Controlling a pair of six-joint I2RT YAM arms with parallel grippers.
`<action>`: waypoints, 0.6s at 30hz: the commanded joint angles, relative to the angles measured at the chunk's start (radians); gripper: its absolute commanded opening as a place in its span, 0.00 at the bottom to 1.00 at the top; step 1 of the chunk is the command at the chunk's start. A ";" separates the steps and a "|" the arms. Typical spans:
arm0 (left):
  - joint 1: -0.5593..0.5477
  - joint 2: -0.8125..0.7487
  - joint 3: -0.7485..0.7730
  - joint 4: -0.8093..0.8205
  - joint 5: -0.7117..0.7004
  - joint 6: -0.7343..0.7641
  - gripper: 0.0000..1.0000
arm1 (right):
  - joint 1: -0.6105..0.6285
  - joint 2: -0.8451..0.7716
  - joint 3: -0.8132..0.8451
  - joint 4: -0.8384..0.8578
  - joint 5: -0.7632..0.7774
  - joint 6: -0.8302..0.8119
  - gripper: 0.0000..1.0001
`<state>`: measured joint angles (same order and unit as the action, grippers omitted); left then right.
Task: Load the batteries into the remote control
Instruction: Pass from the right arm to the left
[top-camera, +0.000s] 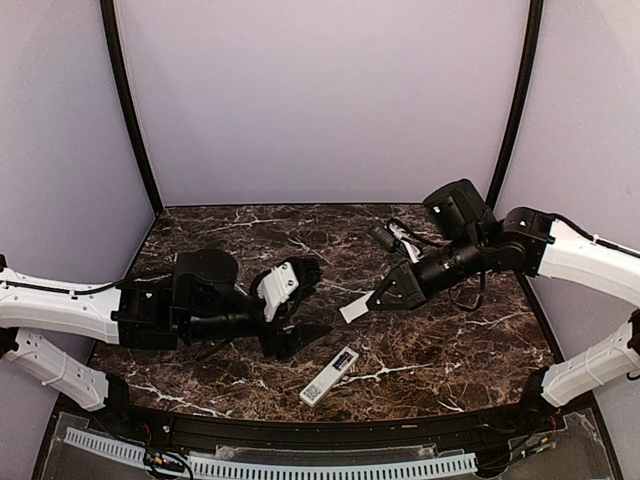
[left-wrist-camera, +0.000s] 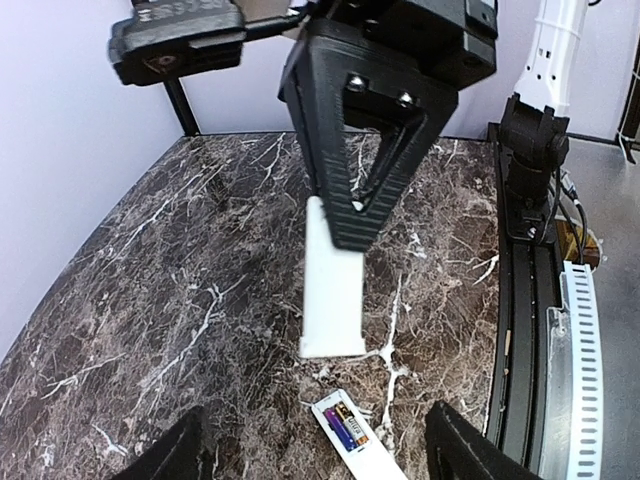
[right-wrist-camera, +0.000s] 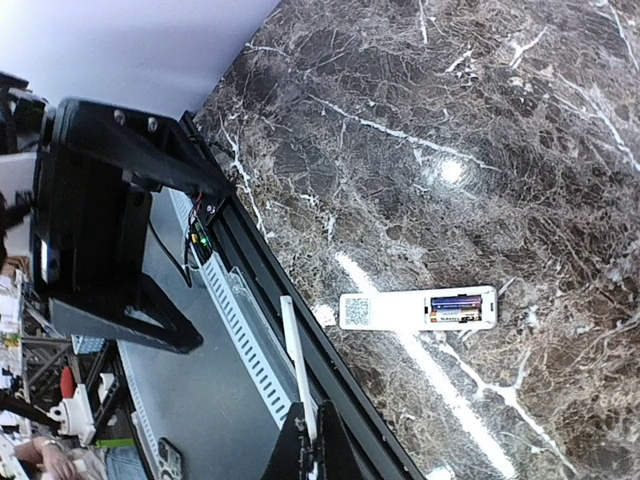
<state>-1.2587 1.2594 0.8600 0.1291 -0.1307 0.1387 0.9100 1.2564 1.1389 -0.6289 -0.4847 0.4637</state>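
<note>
Right gripper (top-camera: 378, 298) closed on a thin white cover panel (left-wrist-camera: 332, 300), pinched at its upper end, panel tilted down; cannot tell if its free edge touches the table (top-camera: 470, 340).

Left gripper (top-camera: 315, 300) spread wide, nothing between its fingers (left-wrist-camera: 455, 450).

Remote control (top-camera: 330, 376) flat on the marble, label patch up, just ahead of and below the left gripper, not touching it; apart from the right gripper, on its near-edge side.

Compartment uncovered; batteries (left-wrist-camera: 345, 424) seated side by side inside, at the remote's end nearer the held panel.
</note>
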 joint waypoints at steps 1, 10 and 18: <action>0.033 -0.088 -0.008 -0.078 0.095 -0.124 0.72 | 0.029 0.013 0.051 -0.063 0.000 -0.130 0.00; 0.102 -0.108 0.031 -0.182 0.246 -0.198 0.79 | 0.035 0.066 0.152 -0.115 -0.030 -0.331 0.00; 0.131 0.042 0.191 -0.235 0.355 -0.149 0.78 | 0.035 0.134 0.253 -0.144 -0.069 -0.421 0.00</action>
<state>-1.1351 1.2678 0.9718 -0.0525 0.1474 -0.0338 0.9363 1.3689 1.3396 -0.7406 -0.5240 0.1146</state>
